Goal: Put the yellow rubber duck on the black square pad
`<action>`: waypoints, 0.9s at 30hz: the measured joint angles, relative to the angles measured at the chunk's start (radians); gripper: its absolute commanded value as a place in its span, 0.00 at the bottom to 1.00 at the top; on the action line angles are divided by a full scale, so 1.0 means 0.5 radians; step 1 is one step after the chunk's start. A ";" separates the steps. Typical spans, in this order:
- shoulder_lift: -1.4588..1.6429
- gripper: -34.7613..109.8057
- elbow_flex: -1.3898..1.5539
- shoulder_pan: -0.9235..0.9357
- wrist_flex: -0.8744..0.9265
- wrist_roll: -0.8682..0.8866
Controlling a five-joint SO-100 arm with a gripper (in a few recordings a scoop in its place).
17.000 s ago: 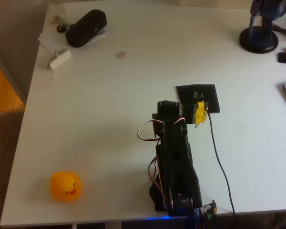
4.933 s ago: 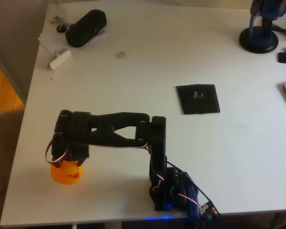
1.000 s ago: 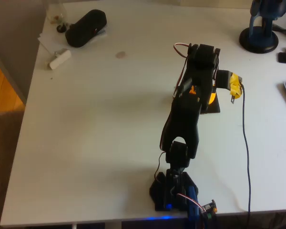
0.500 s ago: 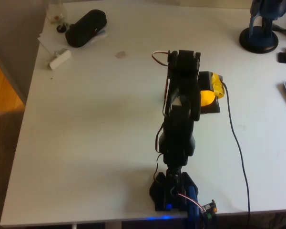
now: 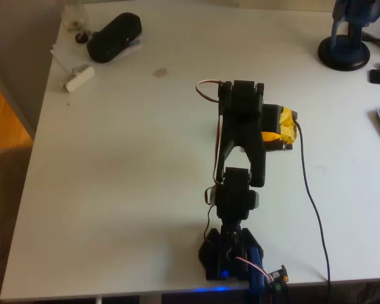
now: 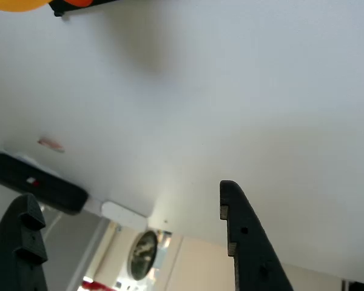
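One step left, I reckon: back off. Yellow rubber duck (image 5: 270, 135) sits on black square pad (image 5: 287, 146), arm partly over both. Pincer (image 6: 130, 233) released, nothing btwn fingers, aimed across white surface (image 5: 133, 158).

- Yellow rubber duck (image 5: 270, 135): overhead view, right of frame centre. Rounded yellow-orange body, mostly hidden by the black arm; a slice shows at the arm's right edge. Sits over the pad.
- Same duck in wrist view: top left corner of frame, a yellow curve (image 6: 15, 5) cut by the frame edge, an orange-red bit beside it.
- Black square pad (image 5: 286, 145): overhead view, flat on the white table, largely covered; a dark corner shows under the duck's right side. Wrist view: thin black edge (image 6: 88, 3) at top left, touching the duck.
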 measured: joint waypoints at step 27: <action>0.635 0.33 1.249 -0.359 -1.012 0.172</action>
